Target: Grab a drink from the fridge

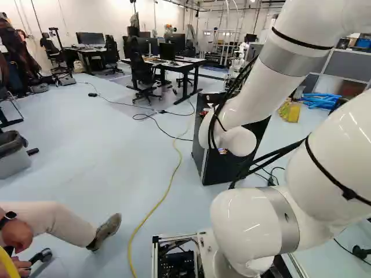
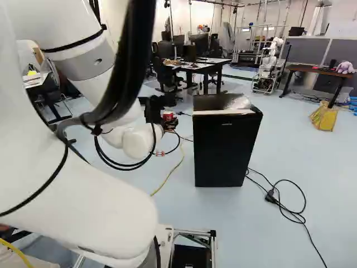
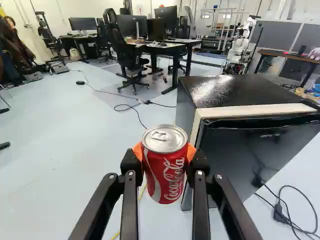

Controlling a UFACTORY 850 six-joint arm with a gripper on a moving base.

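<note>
Fingers [image 2: 172, 124] closed on a red drink can [image 3: 167, 172], orange pads on either side; can upright, silver lid up, held in the air. Black fridge [image 2: 223, 151] near the can, standing on pale floor [image 2: 301, 167]. Black cable with plug [image 2: 271, 196] loosely looped beside fridge. Yellow cable [image 1: 152, 213] across floor. Desks and chairs beyond.

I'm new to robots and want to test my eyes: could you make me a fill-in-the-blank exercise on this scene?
The can in the gripper is mostly ____ in colour.
The pads pressing it are ____.
The can's lid faces ____, not down.
The front of the fridge is coloured ____.

Missing words: red; orange; up; black.
</note>
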